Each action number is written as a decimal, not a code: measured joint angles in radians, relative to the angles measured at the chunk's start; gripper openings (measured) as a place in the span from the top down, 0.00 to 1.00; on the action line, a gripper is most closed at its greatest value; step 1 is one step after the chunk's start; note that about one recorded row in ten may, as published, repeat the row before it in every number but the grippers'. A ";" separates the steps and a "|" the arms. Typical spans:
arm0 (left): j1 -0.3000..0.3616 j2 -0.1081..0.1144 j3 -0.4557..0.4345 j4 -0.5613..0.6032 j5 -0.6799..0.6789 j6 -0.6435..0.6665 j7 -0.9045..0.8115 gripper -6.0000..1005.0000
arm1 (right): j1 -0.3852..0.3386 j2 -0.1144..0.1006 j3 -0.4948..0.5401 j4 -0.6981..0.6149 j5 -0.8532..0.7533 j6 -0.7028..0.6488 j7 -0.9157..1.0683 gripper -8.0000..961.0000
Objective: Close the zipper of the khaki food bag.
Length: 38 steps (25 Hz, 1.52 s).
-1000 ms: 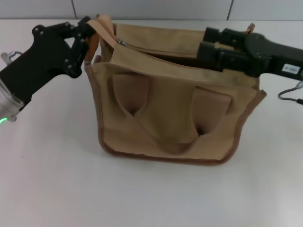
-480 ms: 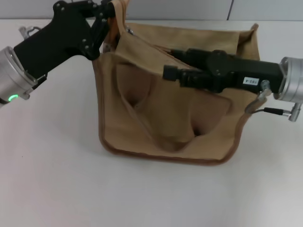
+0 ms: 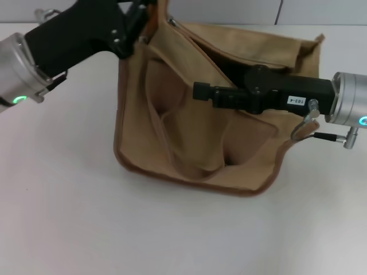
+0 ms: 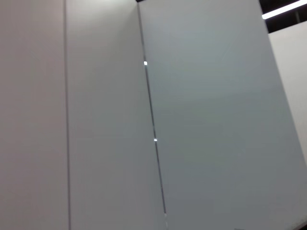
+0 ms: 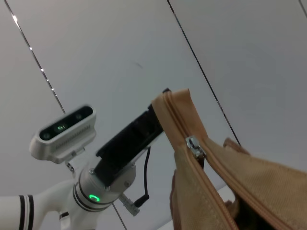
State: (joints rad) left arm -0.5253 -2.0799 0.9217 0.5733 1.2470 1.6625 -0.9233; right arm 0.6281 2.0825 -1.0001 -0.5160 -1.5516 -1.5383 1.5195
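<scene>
Right wrist and head: silver slider [image 5: 194,146] at khaki food bag [image 3: 195,109] corner
Left gripper [image 3: 137,20]: grips that corner, raised higher
Right gripper [image 3: 200,91]: jaws unclear

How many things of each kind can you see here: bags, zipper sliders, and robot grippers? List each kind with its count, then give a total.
Bags: 1, the khaki food bag.
Zipper sliders: 1, the silver slider.
Robot grippers: 2, the left gripper at the bag's end, the right gripper over its front.
Total: 4
</scene>
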 joint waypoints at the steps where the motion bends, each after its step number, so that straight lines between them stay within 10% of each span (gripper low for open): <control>1: 0.006 0.000 0.038 0.020 -0.020 -0.014 -0.003 0.98 | 0.009 0.001 -0.001 0.016 0.006 0.001 -0.009 0.20; 11: 0.178 0.000 0.371 0.426 -0.143 -0.300 -0.078 0.97 | 0.006 0.005 0.000 0.078 0.095 -0.052 -0.193 0.20; 38: 0.228 0.009 0.349 0.729 -0.017 -0.351 -0.487 0.97 | 0.002 0.002 0.003 0.071 0.179 -0.137 -0.249 0.20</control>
State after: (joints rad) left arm -0.2975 -2.0707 1.2702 1.3019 1.2304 1.3115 -1.4106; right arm 0.6298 2.0848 -0.9974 -0.4446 -1.3729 -1.6752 1.2702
